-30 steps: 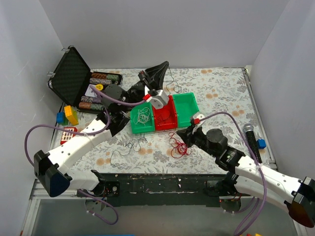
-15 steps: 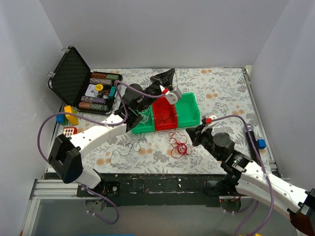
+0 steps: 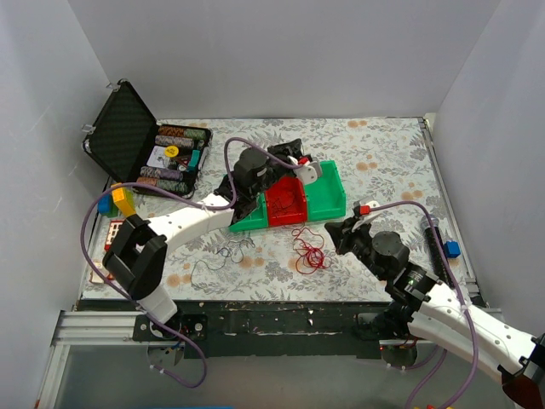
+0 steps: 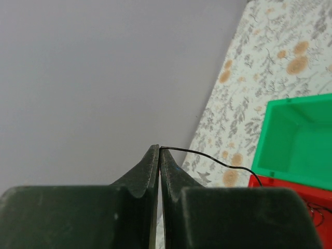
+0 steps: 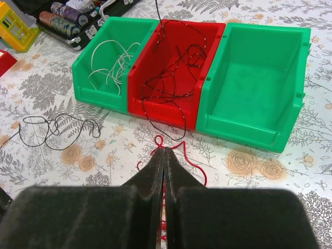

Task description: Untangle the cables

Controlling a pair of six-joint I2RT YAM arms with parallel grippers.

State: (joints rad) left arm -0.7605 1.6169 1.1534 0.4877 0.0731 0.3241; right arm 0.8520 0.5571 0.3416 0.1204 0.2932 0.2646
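Observation:
The red cable tangle [image 3: 311, 253] lies on the floral table in front of the bins, and also shows in the right wrist view [image 5: 179, 155]. My right gripper [image 3: 332, 230] is shut, with its tips [image 5: 164, 150] high above the table, to the right of the red tangle; no strand is clearly pinched. My left gripper [image 3: 292, 149] hovers above the bins and is shut [image 4: 160, 149] on a thin black wire [image 4: 207, 157] that runs down into the red bin [image 5: 176, 67]. A white wire [image 5: 111, 59] lies in the left green bin [image 5: 85, 57]. Another black wire [image 5: 57, 127] lies loose on the table.
The right green bin [image 5: 254, 78] holds nothing. An open black case [image 3: 128, 136] of chips stands at the back left, with yellow [image 3: 123, 200] and blue [image 3: 104, 204] blocks near it. A microphone [image 3: 434, 234] and a blue piece [image 3: 452, 249] lie at the right edge.
My left arm has swung right and lower over the bins, still pinching the black wire. My right gripper has drawn back to the right, away from the red tangle, which has stayed put.

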